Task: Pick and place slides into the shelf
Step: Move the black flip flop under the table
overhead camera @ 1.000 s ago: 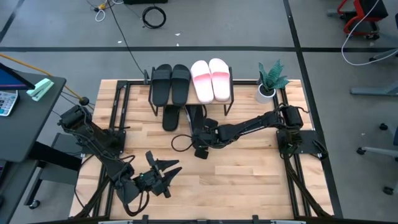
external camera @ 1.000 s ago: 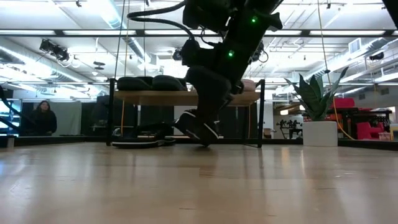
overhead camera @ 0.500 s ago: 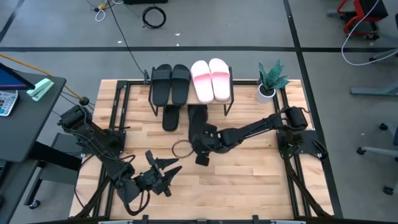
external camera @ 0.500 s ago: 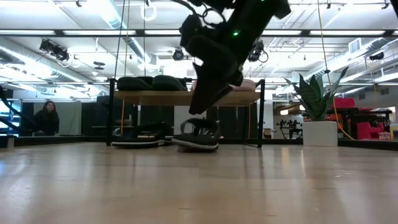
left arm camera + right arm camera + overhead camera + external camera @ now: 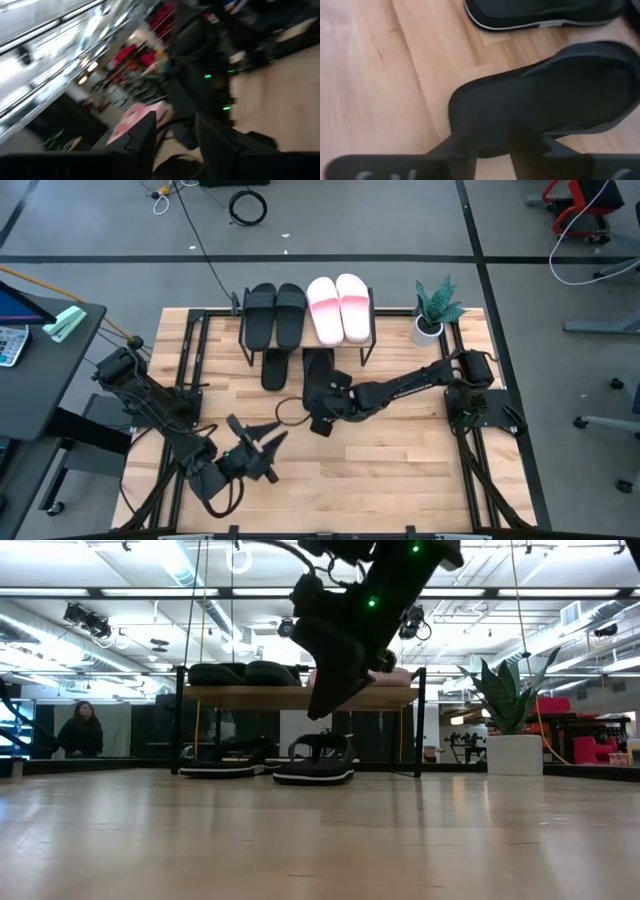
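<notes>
Centre frame: four slides (image 5: 307, 313) shelved, two black ones (image 5: 316, 369) beneath; right pincer (image 5: 318, 420) closing, left pincer (image 5: 262, 448) spread.

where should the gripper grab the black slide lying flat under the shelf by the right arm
Judging from its pose, the heel rim is best. The black slide lies sole-down with its heel end sticking out from under the shelf toward the right gripper, while the strap end sits beneath the plank. Come in low from the open table side; a second black slide lies apart on its other flank.
</notes>
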`<state>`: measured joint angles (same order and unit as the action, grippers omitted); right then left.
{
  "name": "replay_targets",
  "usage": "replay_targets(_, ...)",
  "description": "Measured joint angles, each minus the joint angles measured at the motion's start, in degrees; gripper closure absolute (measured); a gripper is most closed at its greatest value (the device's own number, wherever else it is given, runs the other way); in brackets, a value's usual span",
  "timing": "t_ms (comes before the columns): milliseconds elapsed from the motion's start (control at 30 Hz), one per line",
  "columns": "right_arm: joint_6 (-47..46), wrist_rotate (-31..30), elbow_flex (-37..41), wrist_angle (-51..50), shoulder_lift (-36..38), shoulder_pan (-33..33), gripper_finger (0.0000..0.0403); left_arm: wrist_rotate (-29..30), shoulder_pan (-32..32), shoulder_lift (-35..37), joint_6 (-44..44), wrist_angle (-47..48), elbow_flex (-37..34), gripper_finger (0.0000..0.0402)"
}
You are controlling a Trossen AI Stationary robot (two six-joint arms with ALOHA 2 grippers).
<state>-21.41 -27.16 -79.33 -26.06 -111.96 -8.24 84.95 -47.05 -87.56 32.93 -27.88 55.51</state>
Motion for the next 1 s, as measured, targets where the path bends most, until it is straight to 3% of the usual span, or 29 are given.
replay_targets(100,-1.7,3.3,0.0,0.0,0.0,2.2,0.0335,4.9,0.0,2.0,0.0,0.0,0.0,0.0273)
replay_targets(267,-0.9,6.1,0.0,1.1,-1.3,3.9,0.0395,5.1,-0.1,6.0,4.6,-0.8,0.0,0.0297)
replay_targets(1000,-1.0,7.8,3.3,6.4,-3.9,3.9,0.04,5.1,4.5,8.8,5.2,6.2,0.0,0.0361)
